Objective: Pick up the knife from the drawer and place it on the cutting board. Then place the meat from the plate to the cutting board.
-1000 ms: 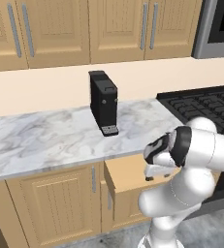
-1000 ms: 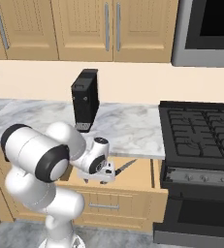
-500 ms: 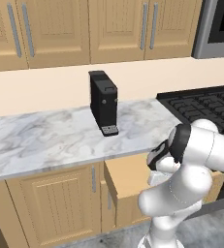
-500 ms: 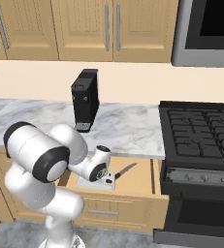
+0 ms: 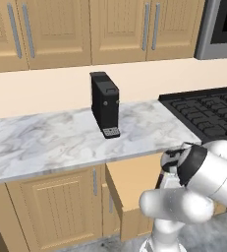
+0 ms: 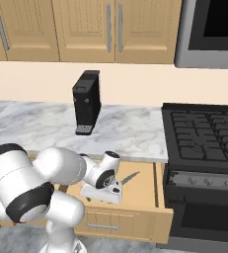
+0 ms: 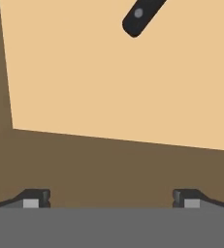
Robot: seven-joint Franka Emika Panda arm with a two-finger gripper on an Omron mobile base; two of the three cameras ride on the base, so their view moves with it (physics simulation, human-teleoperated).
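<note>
Marble counter (image 5: pixel 51 142) carrying a black coffee machine (image 5: pixel 105 105), open light-wood drawer (image 6: pixel 135 210) below, gripper (image 7: pixel 111 197) low inside it with jaws wide apart and empty, knife (image 6: pixel 130 178) on the drawer floor, handle end at 1 o'clock in hand view, long axis running 7-to-1.

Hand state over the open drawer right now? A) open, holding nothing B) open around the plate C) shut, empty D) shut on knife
A: in the hand view the hand has its fingertips wide apart with nothing between them; the knife lies ahead on the drawer floor.
</note>
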